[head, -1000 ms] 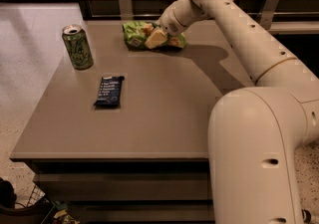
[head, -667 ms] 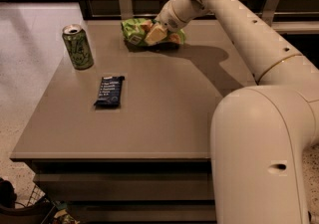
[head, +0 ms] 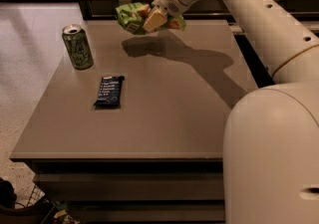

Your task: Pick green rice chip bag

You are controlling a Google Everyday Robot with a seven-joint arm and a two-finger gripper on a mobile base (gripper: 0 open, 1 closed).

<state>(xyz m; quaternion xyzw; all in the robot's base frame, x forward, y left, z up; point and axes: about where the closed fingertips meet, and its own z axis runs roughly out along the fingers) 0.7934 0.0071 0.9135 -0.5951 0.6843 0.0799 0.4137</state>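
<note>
1. Green rice chip bag [head: 128,16] was seen pinched between the fingers [head: 154,19] of the gripper [head: 162,20]. Part of its crinkled body stuck out to the left of them, and a smaller part showed on their other side.
2. The fingers were closed onto the bag, with little more than the crumpled film left between them.
3. The bag was held in the air over the far part of the table [head: 174,113]. Its shadow was cast on the tabletop below the fingers, apart from the bag itself, so no contact with the surface was judged.
4. The lift was judged to be the step in hand, with the grasp made and the pick nearly complete.
5. For the next move, a firm grip and a steady rise would be called for. Though the bag was gripped near its middle, a slip of the slick film was judged possible.
6. A green drink can [head: 77,47] stood upright well to the left of the fingers. A dark blue wrapped bar [head: 109,91] lay flat, well apart on the near side. Neither was judged to stand in the way.
</note>
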